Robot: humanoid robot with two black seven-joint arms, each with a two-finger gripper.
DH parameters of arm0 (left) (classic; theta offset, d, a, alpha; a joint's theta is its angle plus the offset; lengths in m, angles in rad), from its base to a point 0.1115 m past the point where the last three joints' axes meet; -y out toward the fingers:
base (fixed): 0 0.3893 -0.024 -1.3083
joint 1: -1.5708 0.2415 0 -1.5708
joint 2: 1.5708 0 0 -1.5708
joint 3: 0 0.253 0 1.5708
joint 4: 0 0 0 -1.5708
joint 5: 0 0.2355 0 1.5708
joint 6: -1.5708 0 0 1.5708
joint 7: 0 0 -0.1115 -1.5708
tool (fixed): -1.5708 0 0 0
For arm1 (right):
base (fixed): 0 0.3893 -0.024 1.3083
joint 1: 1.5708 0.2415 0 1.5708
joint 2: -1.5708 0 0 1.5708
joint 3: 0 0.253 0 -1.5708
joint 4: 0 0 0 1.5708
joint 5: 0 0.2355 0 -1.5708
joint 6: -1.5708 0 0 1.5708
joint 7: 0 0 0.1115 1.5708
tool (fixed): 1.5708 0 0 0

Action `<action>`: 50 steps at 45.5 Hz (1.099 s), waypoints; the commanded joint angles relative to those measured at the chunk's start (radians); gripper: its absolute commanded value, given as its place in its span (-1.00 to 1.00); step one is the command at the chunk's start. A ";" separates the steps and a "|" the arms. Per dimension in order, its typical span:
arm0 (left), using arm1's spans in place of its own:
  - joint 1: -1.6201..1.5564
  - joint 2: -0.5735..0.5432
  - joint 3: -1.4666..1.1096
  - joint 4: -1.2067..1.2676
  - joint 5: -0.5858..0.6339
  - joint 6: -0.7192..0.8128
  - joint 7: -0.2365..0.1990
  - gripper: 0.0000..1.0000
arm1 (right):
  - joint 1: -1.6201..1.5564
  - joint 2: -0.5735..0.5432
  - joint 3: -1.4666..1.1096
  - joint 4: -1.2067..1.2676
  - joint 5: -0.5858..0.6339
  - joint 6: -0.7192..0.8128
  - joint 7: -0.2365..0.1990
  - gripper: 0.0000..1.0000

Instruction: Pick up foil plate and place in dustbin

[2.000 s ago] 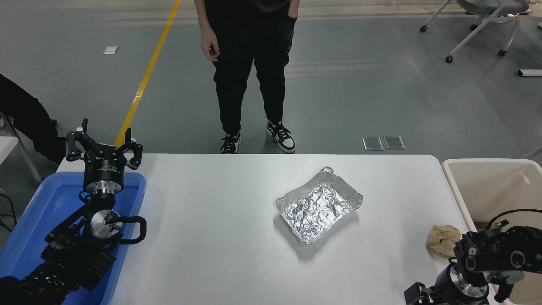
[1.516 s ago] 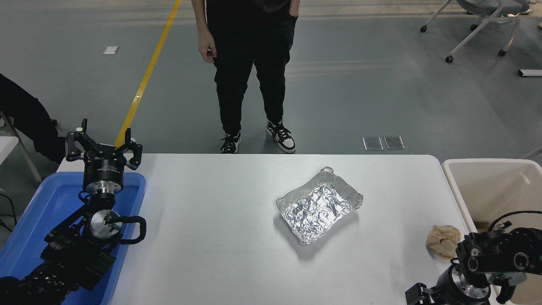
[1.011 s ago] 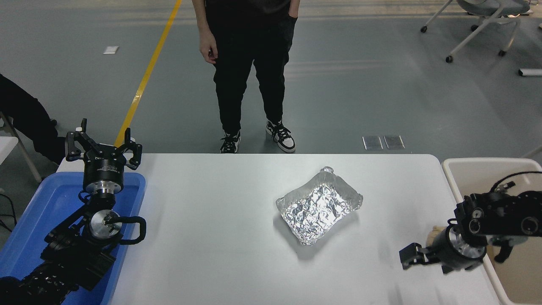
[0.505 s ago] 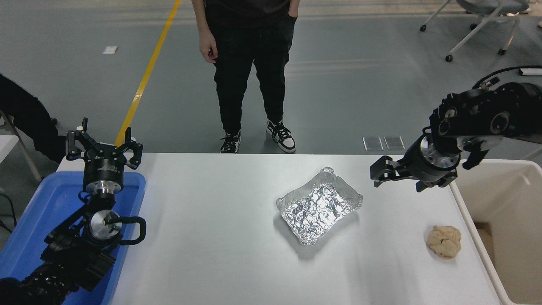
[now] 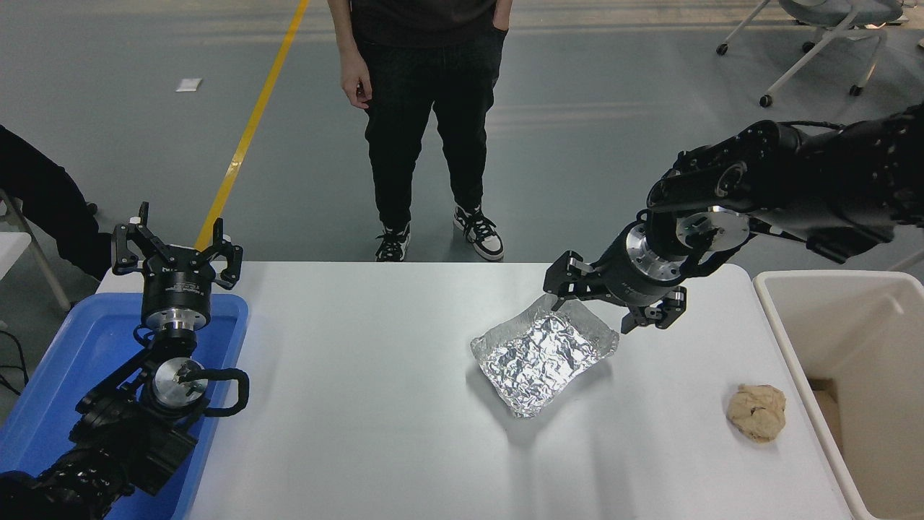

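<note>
Right gripper (image 5: pixel 610 300) spread wide above the foil plate (image 5: pixel 543 352)
Plate lies mid-table, the gripper at its 1 o'clock corner; dustbin (image 5: pixel 783 318) at 3 o'clock; left gripper (image 5: pixel 177 249) open, parked at 9 o'clock

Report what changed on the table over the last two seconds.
The right gripper swung up from the lower right corner and across to the far edge of the foil plate, open, gripping nothing yet. The foil plate, paper ball, dustbin and parked left gripper stayed put.
</note>
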 commanded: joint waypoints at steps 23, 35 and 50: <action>0.000 0.000 0.000 0.000 0.000 0.000 0.000 0.98 | -0.464 0.017 0.087 -0.252 -0.116 -0.311 0.000 0.93; 0.000 0.000 0.000 0.000 0.000 0.000 0.000 0.98 | -0.540 0.017 0.112 -0.330 -0.170 -0.345 0.000 0.71; 0.000 0.000 0.000 0.000 0.000 0.000 0.000 0.98 | -0.562 0.017 0.130 -0.346 -0.193 -0.365 0.000 -0.22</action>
